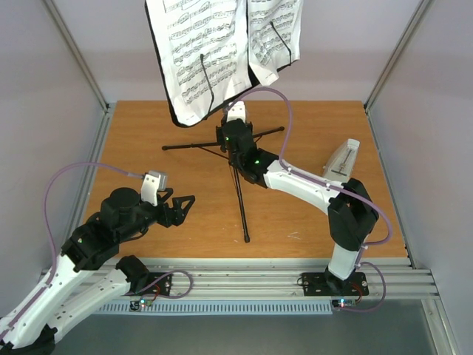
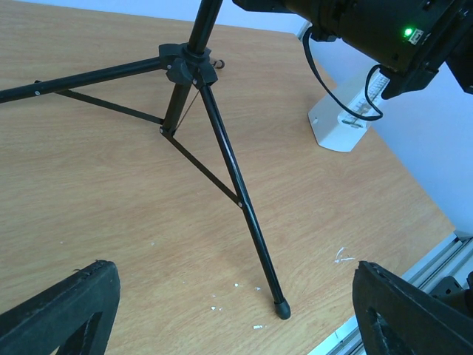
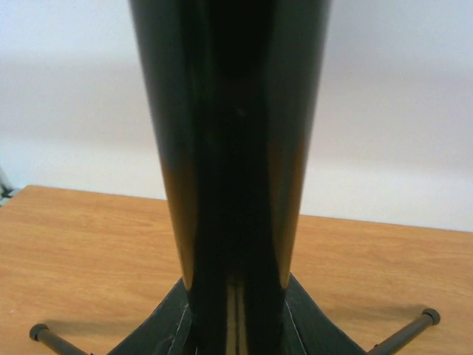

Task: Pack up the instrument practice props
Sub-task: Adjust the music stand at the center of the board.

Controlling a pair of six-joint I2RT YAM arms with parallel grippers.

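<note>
I have two arms. Each one is made of long white tubes with fat black joints between them. My left claw [image 1: 182, 208] is black. Its two fingers [image 2: 63, 314] are thick and flat, with holes cut in them. A little white box [image 1: 154, 185] sits on that wrist. My right claw [image 1: 234, 135] is black too, and a tiny green light [image 1: 256, 160] glows just behind it. A thin purple cable [image 1: 55, 192] loops out from each arm. Each arm stands on a black foot [image 1: 331, 282], and small red and blue lights [image 1: 340, 302] shine down there.
</note>
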